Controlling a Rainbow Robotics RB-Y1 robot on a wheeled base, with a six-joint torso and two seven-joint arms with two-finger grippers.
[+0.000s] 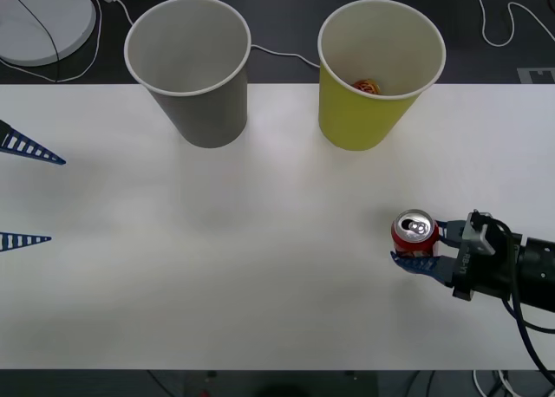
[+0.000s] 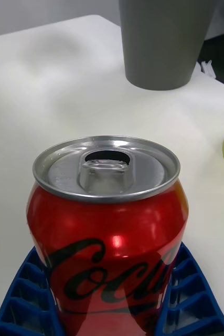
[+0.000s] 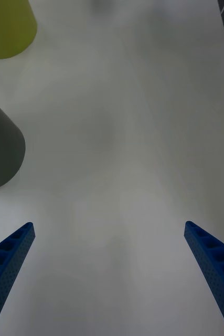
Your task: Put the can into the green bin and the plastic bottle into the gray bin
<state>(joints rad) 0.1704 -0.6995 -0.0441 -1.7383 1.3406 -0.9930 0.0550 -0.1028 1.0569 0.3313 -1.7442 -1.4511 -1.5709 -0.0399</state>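
Right gripper (image 1: 423, 244): reaches in from the right side of the table (image 1: 260, 267), low over the surface, with its two blue ribbed fingers (image 2: 22, 294) set one on each flank of the can (image 1: 414, 233). The wrist view shows the ribbed pads pressed against the red wall on both sides, so the gripper is judged clamped on the can. The can stands upright between the fingers, silver top up, tab opening visible; its base has cleared the table. A side grip low on the body is judged suitable: it keeps the can vertical for carrying and leaves the top free.

Left gripper (image 1: 26, 193): held at the left edge of the table, fingers spread wide with nothing between them, released and idle, well apart from the can.

Beyond the right gripper, toward the far edge of the table, stands the green bin (image 1: 379, 68), mouth up, the closer of the two bins. A small orange-yellow object (image 1: 366, 87) lies inside it. The gray bin (image 1: 191, 68) stands beside the green one, farther off across the table and closer to the left arm's side; its inside appears bare.

Judgement: the can is secured but not yet delivered; the next move calls for a lift above the green bin's rim before release. No plastic bottle could be identified.
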